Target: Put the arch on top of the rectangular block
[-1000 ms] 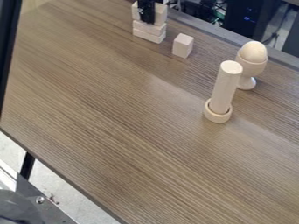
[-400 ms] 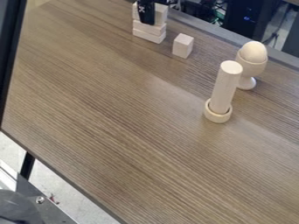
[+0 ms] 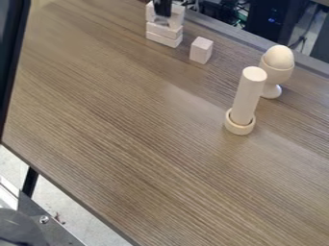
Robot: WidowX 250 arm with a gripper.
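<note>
Scene fairly bright, light soft and spread out, tabletop [image 3: 122, 125] mostly even, pale sheen mid-table and toward right side; cylinder [image 3: 246, 98] has its top face brighter than its side, so light likely from above; shadows faint; background equipment [image 3: 267, 21] dim, tiny blue lights glowing there; floor [image 3: 70, 199] lower left bright

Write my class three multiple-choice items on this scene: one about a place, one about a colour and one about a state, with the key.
1. Where does the arch sit?
A) on the floor
B) on the stacked blocks
C) inside a box

2. What colour is the cube?
A) red
B) blue
C) pale wood

3. How is the cylinder placed?
A) on end
B) on its side
C) upside down in a bag

Key:
1 B: its base meets their top.
2 C: its faces look pale and woody.
3 A: it rises from a ring.
</note>
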